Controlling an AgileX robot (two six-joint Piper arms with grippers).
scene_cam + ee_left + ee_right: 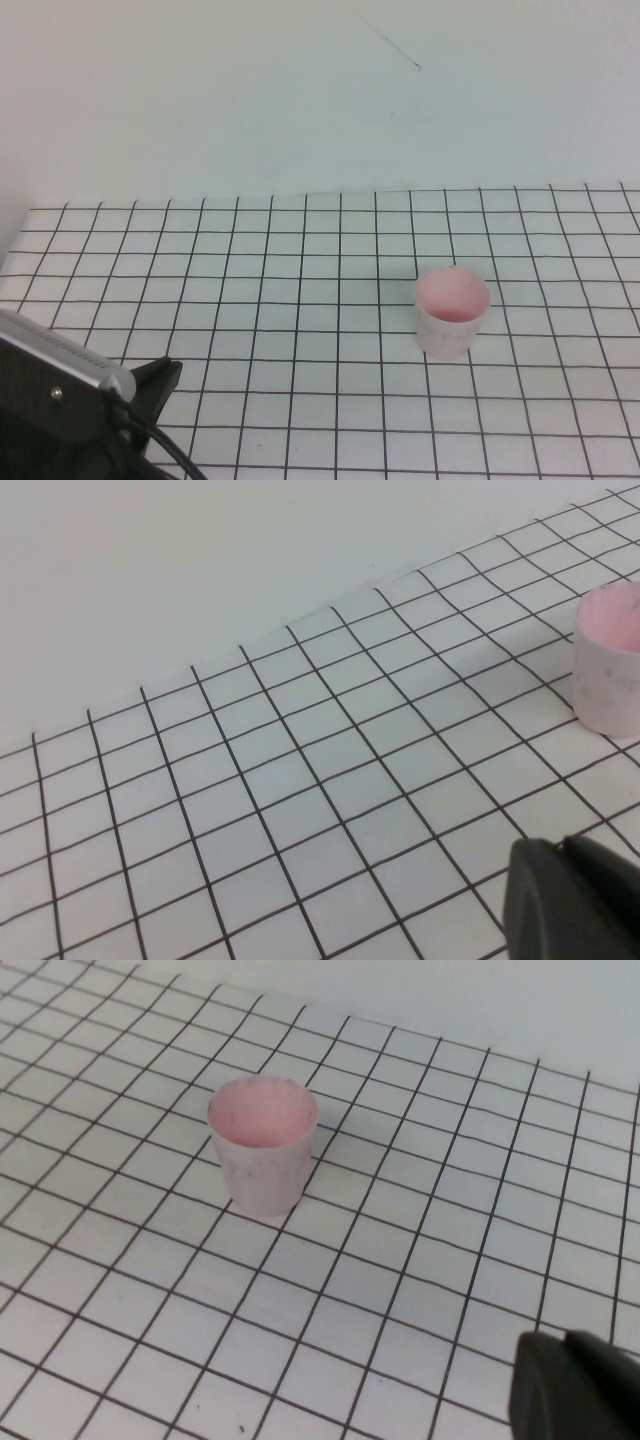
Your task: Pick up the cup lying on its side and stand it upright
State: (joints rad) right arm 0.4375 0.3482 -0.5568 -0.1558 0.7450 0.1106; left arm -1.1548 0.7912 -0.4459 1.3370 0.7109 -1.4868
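Pale pink, the cup (452, 311) already stands upright, rim up, on the gridded surface (300, 300), right of centre. The left end effector (150, 385) sits low at the near-left corner, holding nothing; its fingers are closed. The right end effector (575, 1390) is well clear of the cup, also closed. A careless sweep past could topple the light cup.

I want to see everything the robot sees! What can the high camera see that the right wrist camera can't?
Only the high view shows the left arm, its left gripper low at the near left corner. Only the right wrist view shows the right gripper, a dark tip well away from the cup. Both show the cup standing upright, pink inside, alone on the grid mat, untouched.
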